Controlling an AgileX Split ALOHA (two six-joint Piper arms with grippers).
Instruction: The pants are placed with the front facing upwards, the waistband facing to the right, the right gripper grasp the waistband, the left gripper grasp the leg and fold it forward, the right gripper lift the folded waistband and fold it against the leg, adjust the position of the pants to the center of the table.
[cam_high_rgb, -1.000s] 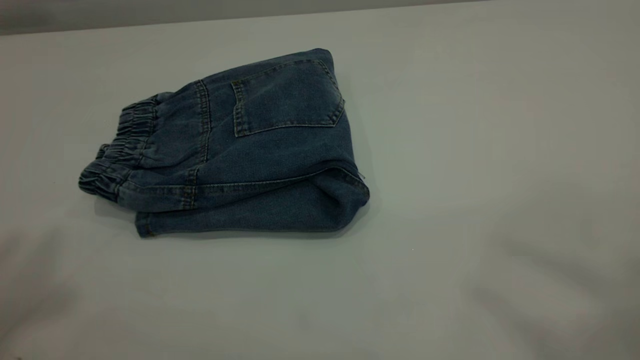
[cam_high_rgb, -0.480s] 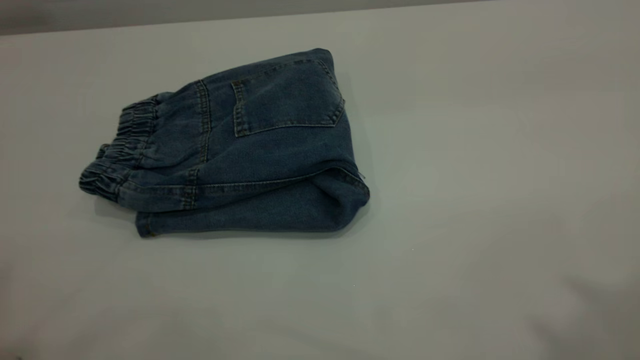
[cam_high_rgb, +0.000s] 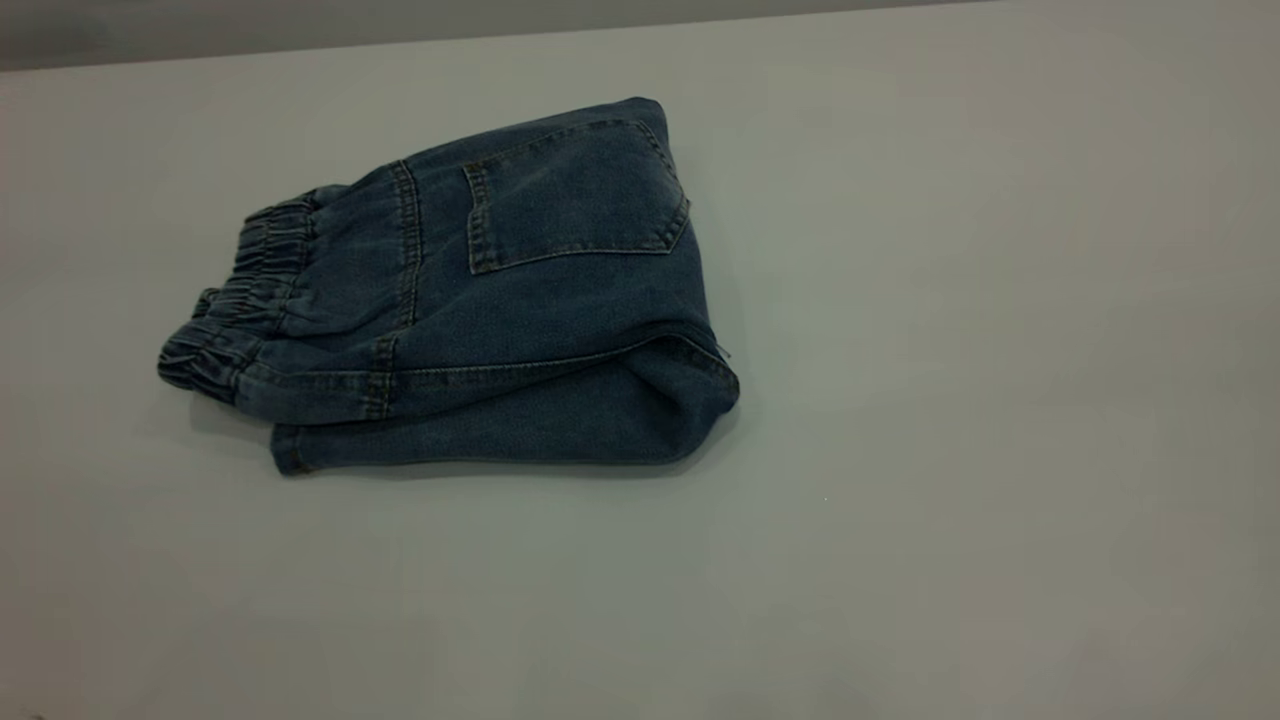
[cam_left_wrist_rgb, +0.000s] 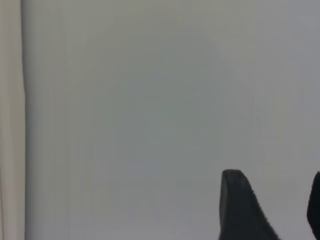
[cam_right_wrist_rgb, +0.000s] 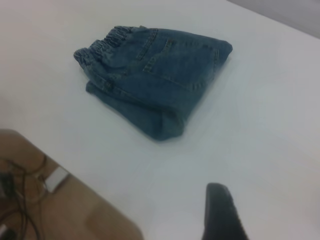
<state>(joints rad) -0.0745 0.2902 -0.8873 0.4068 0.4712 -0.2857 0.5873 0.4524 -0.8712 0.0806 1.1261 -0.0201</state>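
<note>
Lying folded left of centre on the table (cam_high_rgb: 950, 350), the pants (cam_high_rgb: 480, 310) show a back pocket (cam_high_rgb: 575, 195) on top, the waistband (cam_high_rgb: 235, 310) bunched at their left end. Left end effector (cam_left_wrist_rgb: 272, 210) hangs open over bare tabletop; right end effector (cam_right_wrist_rgb: 222, 212) sits well apart, part open

Soft denim on a smooth matt tabletop.
The pants (cam_high_rgb: 470, 300) show woven blue cloth with tan stitching, the waistband (cam_high_rgb: 235, 300) puckered and ruched; the table (cam_high_rgb: 950, 350) reads plain, pale, unglossy; one fingertip (cam_right_wrist_rgb: 220, 210) looks matt black.
</note>
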